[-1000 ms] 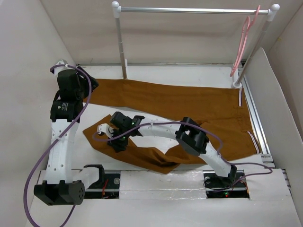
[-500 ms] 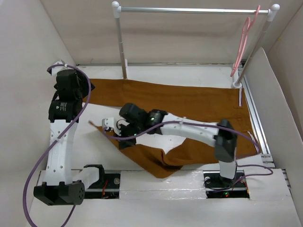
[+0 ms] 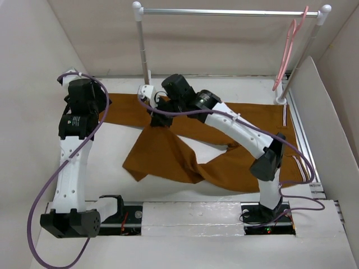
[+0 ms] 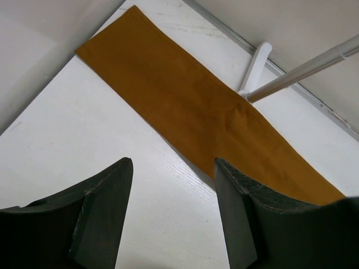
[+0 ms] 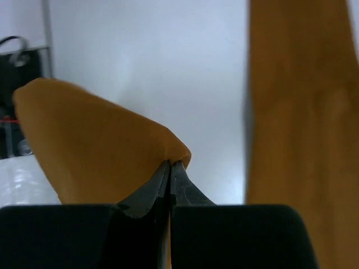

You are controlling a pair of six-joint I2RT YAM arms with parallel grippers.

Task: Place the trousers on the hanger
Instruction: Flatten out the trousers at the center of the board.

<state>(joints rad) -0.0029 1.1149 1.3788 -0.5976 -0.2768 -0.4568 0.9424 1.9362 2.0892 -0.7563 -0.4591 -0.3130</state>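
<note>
Table [image 3: 112,143]: white, walled on three sides.

Trousers [image 3: 168,159]: spread across most of it, waistband at the right. One leg lies flat along the far side and runs left. The other leg is lifted at its end, and its slack drapes back toward the near side.

Rail [image 3: 224,11]: spans the far side on white posts.

Hanger [image 3: 287,50]: pink, hooked on the rail's right end, well apart from both arms. Untouched, so the hanging step is not yet begun.

Right gripper [image 5: 170,168]: reaches to the far left, just beside the left post. Fingers are pinched tight on a fold of the lifted leg's cloth. Likely carrying that leg over the flat one to stack them, so the pair folds narrow enough for the hanger bar.

Left gripper [image 4: 171,213]: fingers spread wide, nothing between them. It hangs above the table beside the flat leg's far-left end, probably to pin or take that cuff once the legs line up.
</note>
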